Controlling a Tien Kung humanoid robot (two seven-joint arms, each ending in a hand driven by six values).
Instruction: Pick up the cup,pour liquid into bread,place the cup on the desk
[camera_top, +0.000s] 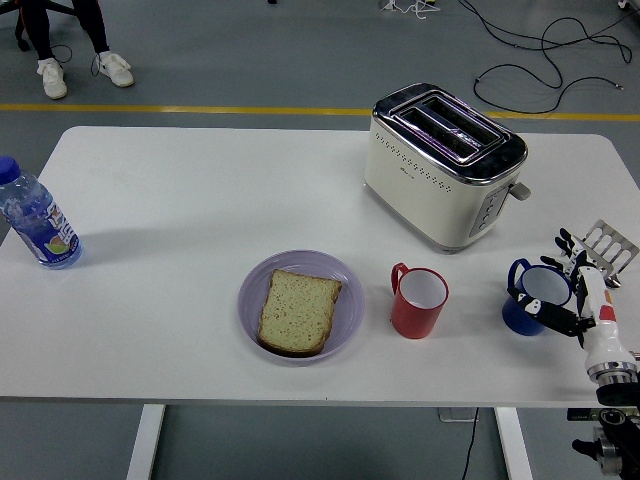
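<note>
Grey floor with a yellow line and loose cables behind, white worktop (200, 190) in front. Right hand (570, 295) comes in from the lower right corner, fingers (553, 316) spread open at the blue cup (530, 296), which sits upright near the worktop's right edge; thumb on the near side of the cup, the other fingertips past its far rim. Metal rack (605, 243) just behind the fingers. Left of the fingers: red cup (418, 301), upright, handle pointing away from the hand. Further left, purple plate (340, 325) with a slice of bread (297, 310) lying flat on it. Cream toaster (440, 165) well beyond the fingers, up-left. Water bottle (35, 218) at the far left edge. A person's legs and white shoes (55, 75) top left.
</note>
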